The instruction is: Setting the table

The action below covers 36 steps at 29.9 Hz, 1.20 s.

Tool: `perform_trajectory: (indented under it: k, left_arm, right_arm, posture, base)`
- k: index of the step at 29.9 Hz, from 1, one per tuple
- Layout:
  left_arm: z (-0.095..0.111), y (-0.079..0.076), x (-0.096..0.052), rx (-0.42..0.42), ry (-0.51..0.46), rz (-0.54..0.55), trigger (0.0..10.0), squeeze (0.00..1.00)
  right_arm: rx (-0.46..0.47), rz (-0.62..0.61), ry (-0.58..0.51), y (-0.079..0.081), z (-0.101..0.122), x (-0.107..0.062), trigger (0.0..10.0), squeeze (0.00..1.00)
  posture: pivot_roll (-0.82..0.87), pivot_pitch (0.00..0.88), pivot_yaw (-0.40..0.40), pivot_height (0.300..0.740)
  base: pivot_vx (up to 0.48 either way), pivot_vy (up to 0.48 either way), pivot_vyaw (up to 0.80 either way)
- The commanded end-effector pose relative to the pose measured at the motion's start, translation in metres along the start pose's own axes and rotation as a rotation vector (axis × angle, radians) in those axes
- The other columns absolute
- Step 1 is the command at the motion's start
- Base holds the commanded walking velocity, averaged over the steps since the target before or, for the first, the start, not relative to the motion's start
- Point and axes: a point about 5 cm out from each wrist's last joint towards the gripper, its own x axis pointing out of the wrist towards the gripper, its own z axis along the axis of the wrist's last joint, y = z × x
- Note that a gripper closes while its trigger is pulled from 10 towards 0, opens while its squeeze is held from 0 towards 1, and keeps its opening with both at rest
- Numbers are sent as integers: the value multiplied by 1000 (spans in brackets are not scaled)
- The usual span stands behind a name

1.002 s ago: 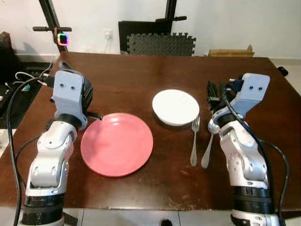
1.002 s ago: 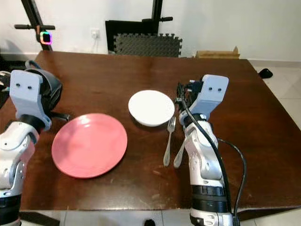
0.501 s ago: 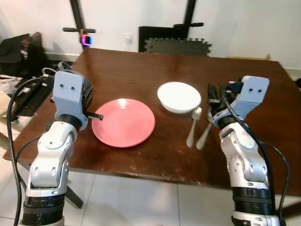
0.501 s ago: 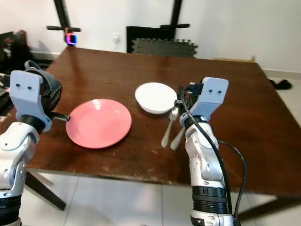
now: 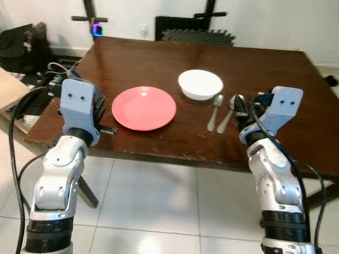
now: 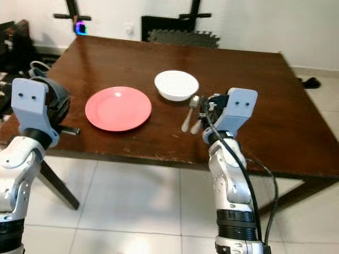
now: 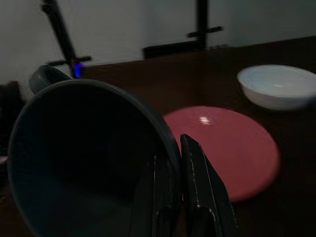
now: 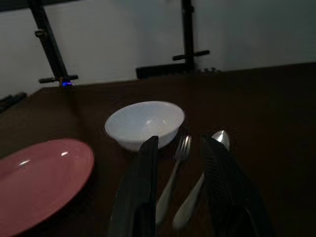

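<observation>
A pink plate (image 5: 143, 108) lies on the brown table (image 5: 159, 58), with a white bowl (image 5: 200, 84) behind it to the right. A fork (image 5: 214, 112) and a spoon (image 5: 228, 112) lie side by side right of the plate. My left gripper (image 7: 173, 148) is shut on the rim of a dark blue cup (image 7: 84, 158), held off the table's front left corner (image 5: 98, 106). My right gripper (image 8: 180, 143) is open and empty, hovering at the front edge just short of the fork (image 8: 174, 168) and spoon (image 8: 197, 182).
White tiled floor (image 5: 159, 206) lies between me and the table's front edge. A black stand with a glowing light (image 5: 96, 29) and dark foam mats (image 5: 198, 37) stand at the far wall. A black bag (image 5: 21, 50), cables and cardboard sit on the left.
The whole view has pulled back from the table, which now lies farther ahead with floor in front. Both arms keep their pose; the cup stays in the left gripper.
</observation>
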Motion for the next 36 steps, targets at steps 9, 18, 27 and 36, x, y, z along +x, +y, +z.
perform_trajectory:
  k: [9,18,27,36]
  left_arm:
    - [-1,2,-3,1,8,11,10000,0]
    - [-2,1,-2,-9,15,9,10000,0]
    - [-2,1,-3,-17,15,10,10000,0]
    - [-4,-1,-3,-16,27,7,10000,0]
  right_arm:
    - [6,6,11,2,-3,-2,10000,0]
    - [6,4,9,1,-3,-2,10000,0]
    - [4,3,12,2,-3,-2,10000,0]
    - [-10,2,28,0,-5,-2,10000,0]
  posture:
    - [81,82,39,740]
    - [80,81,40,740]
    - [80,81,40,740]
    - [80,83,39,740]
  base:
    - [-331,0,0]
    - [-96,0,0]
    - [0,0,0]
    - [0,0,333]
